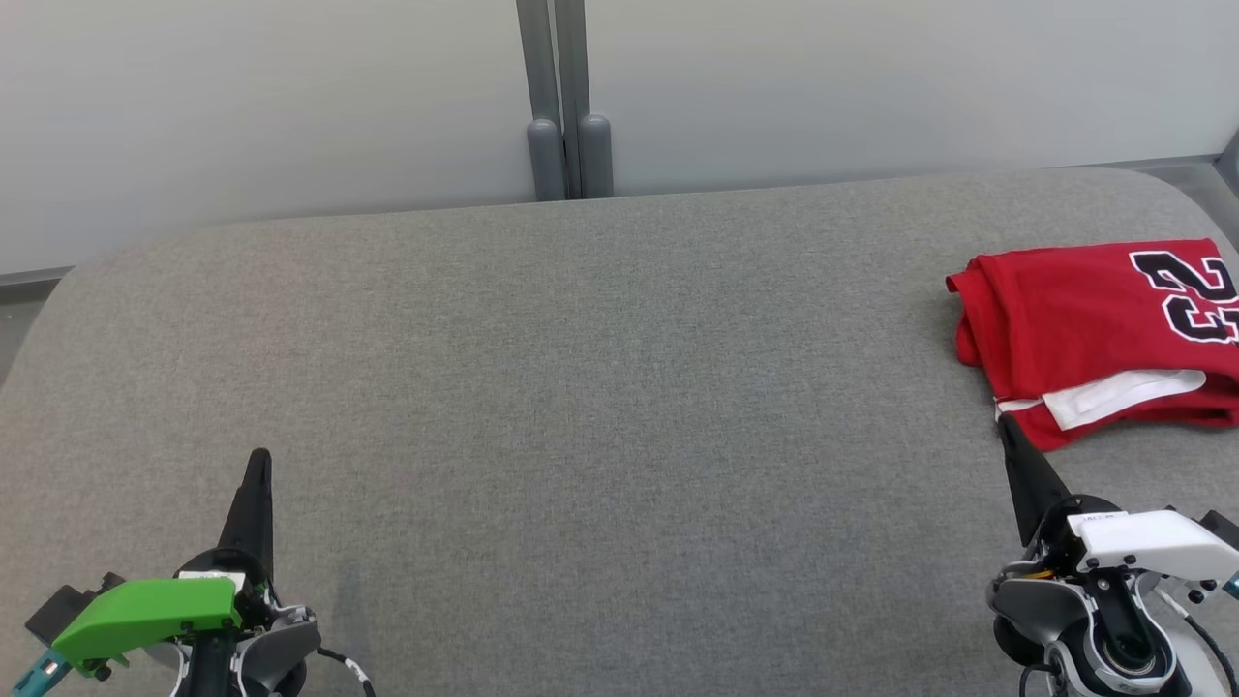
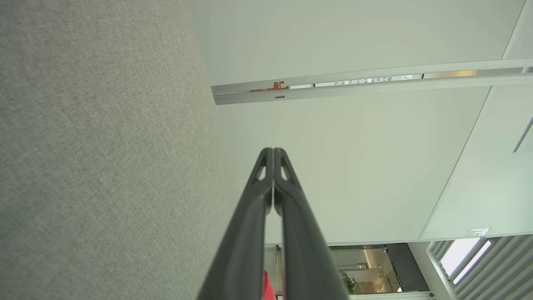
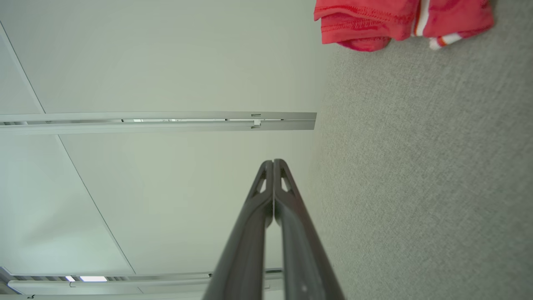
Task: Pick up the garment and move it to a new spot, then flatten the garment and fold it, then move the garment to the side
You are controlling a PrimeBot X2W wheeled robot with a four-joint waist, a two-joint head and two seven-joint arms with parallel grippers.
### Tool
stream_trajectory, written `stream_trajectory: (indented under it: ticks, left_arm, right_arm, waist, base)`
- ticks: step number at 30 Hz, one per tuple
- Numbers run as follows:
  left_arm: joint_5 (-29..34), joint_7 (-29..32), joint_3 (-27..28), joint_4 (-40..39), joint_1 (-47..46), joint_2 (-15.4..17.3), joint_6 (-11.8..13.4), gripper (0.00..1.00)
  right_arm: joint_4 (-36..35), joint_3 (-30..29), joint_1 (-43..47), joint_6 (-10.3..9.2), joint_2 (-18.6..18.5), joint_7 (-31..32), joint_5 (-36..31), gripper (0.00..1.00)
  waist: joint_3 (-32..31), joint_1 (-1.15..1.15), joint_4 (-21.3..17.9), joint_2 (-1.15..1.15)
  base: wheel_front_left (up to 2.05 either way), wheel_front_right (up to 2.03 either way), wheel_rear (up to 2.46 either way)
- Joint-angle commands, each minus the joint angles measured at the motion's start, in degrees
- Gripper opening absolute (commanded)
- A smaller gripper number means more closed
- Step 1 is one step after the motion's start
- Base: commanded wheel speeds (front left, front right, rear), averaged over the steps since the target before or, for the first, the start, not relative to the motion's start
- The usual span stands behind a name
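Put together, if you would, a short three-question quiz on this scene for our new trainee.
1. Multiple choice: where on the grey surface does the red garment lie?
A) at its far right
B) in the middle
C) at its near left corner
2. True or false: the left claw is shut on the garment.
3. Short answer: are the fingers of the right claw spread apart or pressed together?

Key
1. A
2. False: the left claw is shut but holds nothing, and the garment lies across the surface from it.
3. Pressed together, with nothing between them.
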Motion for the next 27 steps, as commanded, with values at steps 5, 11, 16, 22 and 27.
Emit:
stream_trajectory:
  ticks: [5, 11, 16, 22, 27]
  left_arm:
    - [-2.62, 0.69, 0.58, -0.38, -1.00, -0.12, -0.52, 0.00]
    - [-2.59, 0.79, 0.59, -0.34, -0.93, -0.13, -0.54, 0.00]
    - [-2.59, 0.79, 0.58, -0.34, -0.93, -0.13, -0.54, 0.00]
    - [-2.59, 0.79, 0.58, -0.34, -0.93, -0.12, -0.54, 0.00]
    - [-2.60, 0.78, 0.58, -0.35, -0.93, -0.12, -0.54, 0.00]
  right_arm:
    - [-0.58, -0.48, 0.56, 0.00, 0.35, 0.70, 2.29, 0.00]
    - [-0.59, -0.50, 0.58, 0.00, 0.34, 0.79, 2.47, 0.00]
    - [-0.59, -0.49, 0.57, 0.00, 0.34, 0.79, 2.46, 0.00]
    - [-0.59, -0.49, 0.57, 0.00, 0.34, 0.78, 2.48, 0.00]
    - [-0.58, -0.49, 0.57, 0.00, 0.34, 0.78, 2.47, 0.00]
  waist:
    - [0.09, 0.00, 0.02, 0.00]
    - [0.11, 0.00, 0.03, 0.00]
    - [0.11, 0.00, 0.03, 0.00]
    - [0.11, 0.00, 0.03, 0.00]
    - [0.11, 0.00, 0.03, 0.00]
  base:
    - [0.00, 0.00, 0.00]
    - [0.00, 0.00, 0.00]
    - [0.00, 0.00, 0.00]
    - [0.00, 0.00, 0.00]
    - [0.00, 0.00, 0.00]
